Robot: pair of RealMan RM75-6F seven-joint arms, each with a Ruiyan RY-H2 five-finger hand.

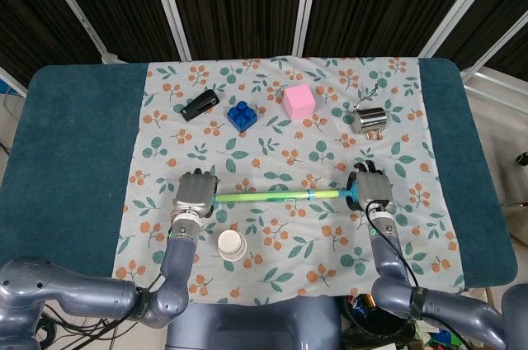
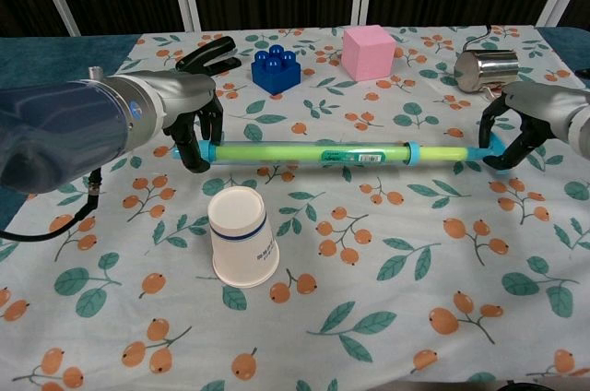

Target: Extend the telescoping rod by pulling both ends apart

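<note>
Gripping opposite ends, the left hand and right hand each curled fingers around the telescoping rod — held just above the cloth. Its long axis ran straight across between them, so the pull lay outward along that line, neither hand nearer. Chest view showed a thinner section emerging near the right end; head view showed the rod's whole length, the paper cup just beside it.
</note>
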